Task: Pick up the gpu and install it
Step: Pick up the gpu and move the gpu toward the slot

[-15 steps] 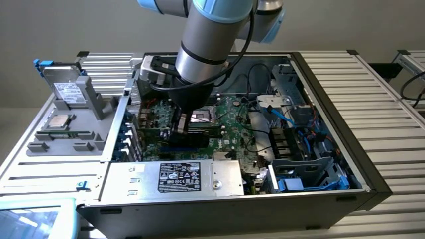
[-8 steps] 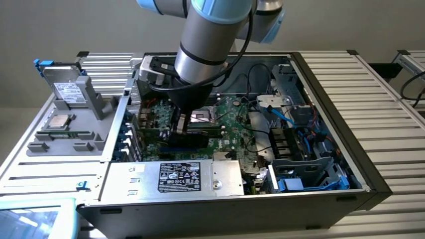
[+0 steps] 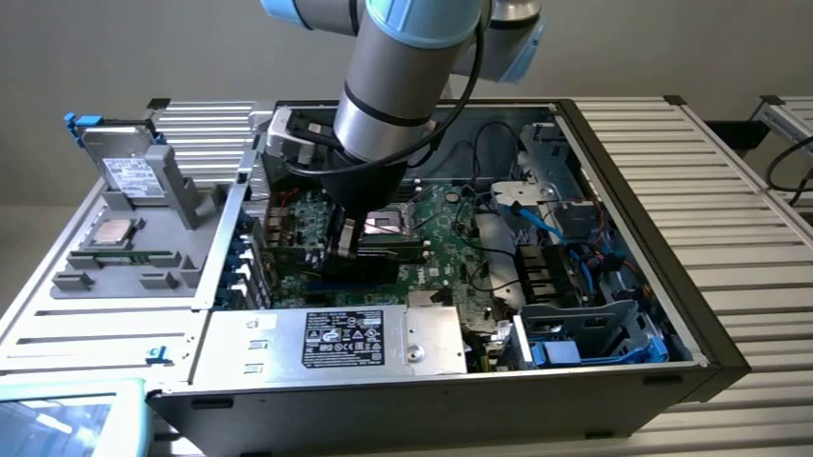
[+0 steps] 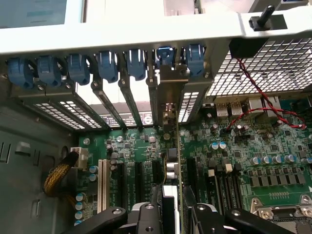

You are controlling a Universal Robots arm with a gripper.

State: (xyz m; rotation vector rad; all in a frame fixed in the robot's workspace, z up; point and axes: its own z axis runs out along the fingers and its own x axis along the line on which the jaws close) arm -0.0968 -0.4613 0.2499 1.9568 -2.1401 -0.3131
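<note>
Since the card has to seat square, I see the gripper (image 4: 170, 217) pinching the gpu (image 4: 171, 168) upright and edge-on above the motherboard (image 4: 253, 146), mid-frame in the exterior view, bracket end toward the rear slot covers (image 4: 105, 100).

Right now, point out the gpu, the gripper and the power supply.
gpu (image 4: 174, 146), wrist view, board edge.
gripper (image 4: 173, 217), wrist view, midway between fingertips.
power supply (image 3: 343, 340), exterior view, black label.

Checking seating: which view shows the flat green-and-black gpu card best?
The wrist view: the gpu card stands edge-on over the green motherboard, its metal bracket at the rear slot openings. In the exterior view the grey arm covers that spot.
</note>
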